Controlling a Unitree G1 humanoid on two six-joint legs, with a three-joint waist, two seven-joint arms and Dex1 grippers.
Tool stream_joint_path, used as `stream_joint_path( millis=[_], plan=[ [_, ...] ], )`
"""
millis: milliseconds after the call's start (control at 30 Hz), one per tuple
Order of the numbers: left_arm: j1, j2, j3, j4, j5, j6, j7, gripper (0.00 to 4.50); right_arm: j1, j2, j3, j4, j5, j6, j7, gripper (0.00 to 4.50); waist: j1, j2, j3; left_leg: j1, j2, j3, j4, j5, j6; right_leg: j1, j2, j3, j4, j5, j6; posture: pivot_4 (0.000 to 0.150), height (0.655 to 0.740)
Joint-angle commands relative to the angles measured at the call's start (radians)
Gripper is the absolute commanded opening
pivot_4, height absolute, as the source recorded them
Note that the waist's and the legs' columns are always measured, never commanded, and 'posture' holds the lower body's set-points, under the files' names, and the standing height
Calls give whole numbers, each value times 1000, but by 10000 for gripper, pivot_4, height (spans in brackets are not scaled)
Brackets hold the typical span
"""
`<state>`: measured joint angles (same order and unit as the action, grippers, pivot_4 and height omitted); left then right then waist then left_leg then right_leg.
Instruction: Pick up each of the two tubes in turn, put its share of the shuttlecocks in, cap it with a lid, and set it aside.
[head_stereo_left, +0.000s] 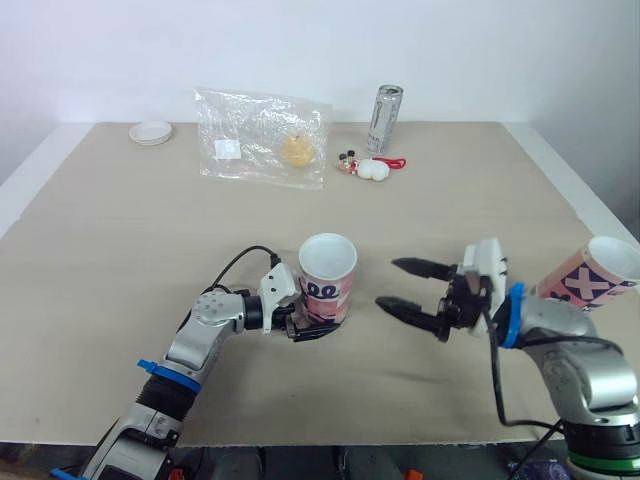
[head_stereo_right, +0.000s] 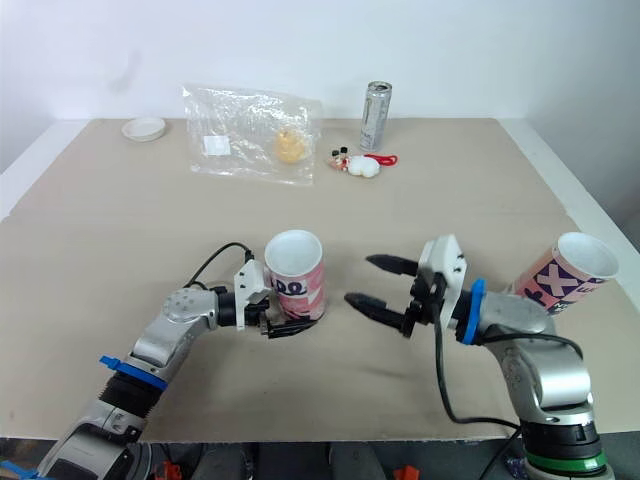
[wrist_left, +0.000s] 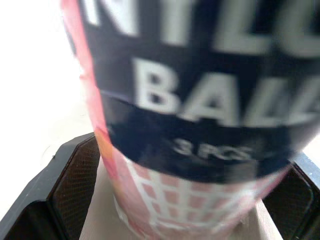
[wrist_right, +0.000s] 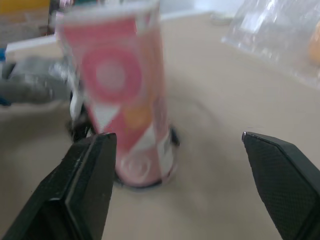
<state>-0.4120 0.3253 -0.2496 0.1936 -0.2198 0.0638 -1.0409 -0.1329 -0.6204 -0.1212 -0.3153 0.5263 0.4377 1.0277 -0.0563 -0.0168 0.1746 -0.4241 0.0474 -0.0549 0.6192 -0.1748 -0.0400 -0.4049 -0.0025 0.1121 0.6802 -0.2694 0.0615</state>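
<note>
Left gripper (head_stereo_left: 322, 318) is on the tube (head_stereo_left: 327, 275). The pads (wrist_left: 75, 185) sit either side of its base and look clamped, low down near the table (head_stereo_left: 150, 250).

The tube stands upright at mid-table, long axis vertical, mouth up and uncapped.

Right gripper (head_stereo_left: 392, 284) is wide open and holds nothing. Its fingers (wrist_right: 85, 180) point sideways at the tube from my right, near it but with a clear gap.

The key relation is that the tube lies straight off the right fingertips, toward my left. In the right wrist view it sits in front of one finger, not mid-gap. If the right is to take or steady it, my guess is that it needs a small sideways correction before closing in.

Second tube (head_stereo_left: 590, 272) is upright at the table's right edge, mouth up, behind my right arm. The right arm is the nearer one to it.

A white disc (head_stereo_left: 151, 132), maybe a lid, lies at the far left, well apart from both grippers.
</note>
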Motion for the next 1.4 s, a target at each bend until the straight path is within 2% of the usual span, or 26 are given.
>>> stream_joint_path(
  millis=[33, 433, 867, 1400],
  plan=[
    [19, 34, 17, -58, -11, -35, -33, 45000, -2, -3, 54, 45, -51, -94, 40, 43986, 0, 0, 0, 0, 0, 0, 0, 0, 0, 0, 0, 0, 0, 0, 0, 1500, 7400],
    [116, 112, 90, -189, -70, 3, -25, 45000, -129, 74, 231, 270, -185, -310, 98, 43986, 6, -2, 2, 0, 0, 0, -1, 0, 0, 0, 0, 0, 0, -1, -1, 1500, 7400],
    [226, 192, 141, -326, -122, 41, -13, 45000, -216, 138, 288, 411, -229, -396, 128, 43986, 8, -3, 2, 0, 0, 0, -1, 0, -1, 0, 0, 0, 0, -1, -1, 1500, 7400],
    [254, 208, 143, -369, -149, 61, -17, 45000, -298, 224, 348, 507, -253, -451, 181, 43986, 7, -3, 2, 0, 1, 0, -1, 0, -1, 0, 0, -1, 0, 0, -1, 1500, 7400]
  ],
)
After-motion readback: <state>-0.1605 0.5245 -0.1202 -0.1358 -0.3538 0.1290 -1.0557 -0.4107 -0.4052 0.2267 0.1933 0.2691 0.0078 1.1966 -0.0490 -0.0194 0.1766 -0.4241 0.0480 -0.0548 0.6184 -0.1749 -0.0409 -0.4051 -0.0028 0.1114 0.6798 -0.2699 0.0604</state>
